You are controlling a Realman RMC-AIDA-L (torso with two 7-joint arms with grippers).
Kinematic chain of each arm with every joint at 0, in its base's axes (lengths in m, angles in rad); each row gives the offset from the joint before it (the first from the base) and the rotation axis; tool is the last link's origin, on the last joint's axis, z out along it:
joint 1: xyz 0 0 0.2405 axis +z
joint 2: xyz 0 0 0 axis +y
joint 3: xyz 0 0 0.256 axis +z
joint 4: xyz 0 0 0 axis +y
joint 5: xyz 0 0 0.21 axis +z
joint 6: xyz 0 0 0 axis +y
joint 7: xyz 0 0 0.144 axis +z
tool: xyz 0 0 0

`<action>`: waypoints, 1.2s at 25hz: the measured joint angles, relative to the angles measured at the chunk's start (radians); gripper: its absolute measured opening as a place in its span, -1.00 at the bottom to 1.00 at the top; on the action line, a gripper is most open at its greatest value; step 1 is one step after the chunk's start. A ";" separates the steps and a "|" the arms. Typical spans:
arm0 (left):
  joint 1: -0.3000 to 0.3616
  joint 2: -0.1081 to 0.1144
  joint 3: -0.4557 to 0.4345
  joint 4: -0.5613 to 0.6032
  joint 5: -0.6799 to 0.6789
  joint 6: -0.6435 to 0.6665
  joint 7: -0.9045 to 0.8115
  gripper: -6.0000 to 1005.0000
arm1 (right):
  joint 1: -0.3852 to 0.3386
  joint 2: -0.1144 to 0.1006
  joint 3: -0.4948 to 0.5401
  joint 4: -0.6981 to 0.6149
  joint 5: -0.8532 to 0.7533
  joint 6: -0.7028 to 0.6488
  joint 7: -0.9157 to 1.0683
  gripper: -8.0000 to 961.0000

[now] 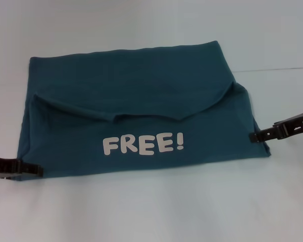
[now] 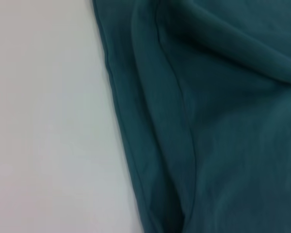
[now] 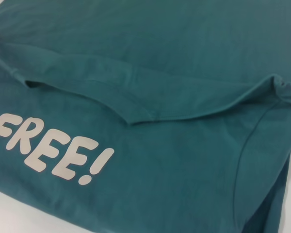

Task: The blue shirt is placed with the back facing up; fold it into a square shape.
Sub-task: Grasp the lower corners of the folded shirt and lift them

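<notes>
1. The blue shirt (image 1: pixel 141 108) lies across the middle of the frame on a pale table (image 1: pixel 151 212), partly folded into a wide rectangle, its near portion turned over so the white lettering "FREE!" (image 1: pixel 143 144) faces up.
2. The edge of the turned-over layer runs as a curved hem (image 1: pixel 131 115) across the shirt's centre, above the lettering.
3. The left hand (image 1: pixel 38 171) reaches in from the lower left edge of the frame, its dark tip at the shirt's near left corner; whether it is apart or together cannot be told.
4. The right hand (image 1: pixel 253 136) enters from the right edge at mid-height, its tip touching the shirt's right corner; its state cannot be told either.
5. The wrist views show close-ups of teal fabric (image 2: pixel 218 126), seams and folds, and the lettering (image 3: pixel 51 148).
</notes>
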 joint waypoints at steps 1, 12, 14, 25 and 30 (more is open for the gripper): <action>0.000 -0.001 0.001 -0.001 0.000 -0.004 0.004 0.60 | -0.001 0.000 0.000 0.000 0.000 0.000 0.001 0.96; -0.016 0.000 0.014 -0.037 0.000 -0.022 0.013 0.26 | -0.004 0.000 0.000 0.000 0.000 0.001 0.002 0.96; -0.016 -0.002 0.021 -0.037 0.000 -0.023 0.013 0.19 | -0.005 0.000 0.000 -0.001 0.000 0.001 0.003 0.96; -0.024 0.002 0.029 -0.009 -0.009 0.011 0.023 -0.79 | -0.015 -0.017 0.012 -0.013 -0.030 -0.040 0.076 0.96; -0.024 -0.001 0.029 -0.004 -0.010 0.015 0.035 -0.82 | -0.011 -0.019 0.012 -0.003 -0.138 -0.021 0.158 0.95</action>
